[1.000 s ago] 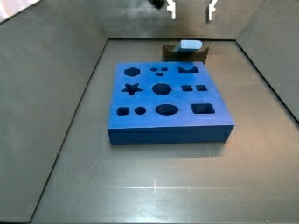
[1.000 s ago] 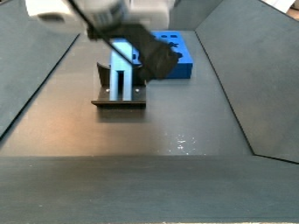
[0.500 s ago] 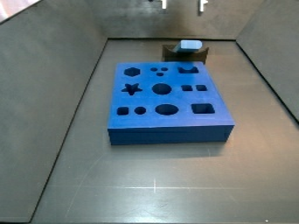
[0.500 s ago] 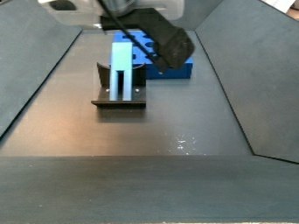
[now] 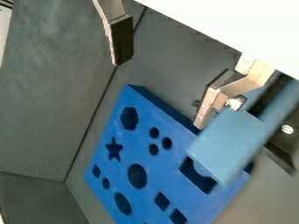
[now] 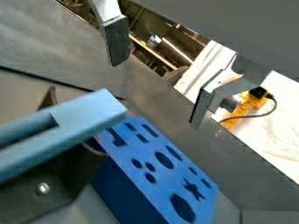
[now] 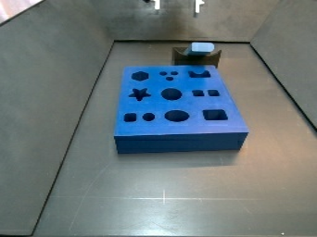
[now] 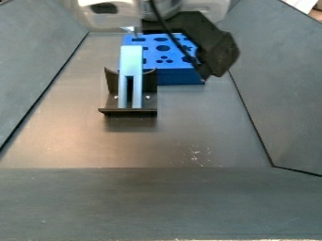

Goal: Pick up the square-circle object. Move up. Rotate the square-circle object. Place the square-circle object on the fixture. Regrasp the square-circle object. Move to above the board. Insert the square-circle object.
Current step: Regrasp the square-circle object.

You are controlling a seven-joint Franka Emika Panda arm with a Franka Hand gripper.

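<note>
Overhead, the gripper (image 7: 179,6) hangs high above the far end of the floor, its fingers (image 5: 117,39) spread apart and holding nothing. Below, the peg (image 8: 132,71) lies on its side in the fixture (image 8: 128,105), just beside the blue board (image 7: 179,106).

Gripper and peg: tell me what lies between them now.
Nothing. In both wrist views the gripper hangs open and empty above the peg, which lies in the fixture; only air separates them. The board lies beside it.
</note>
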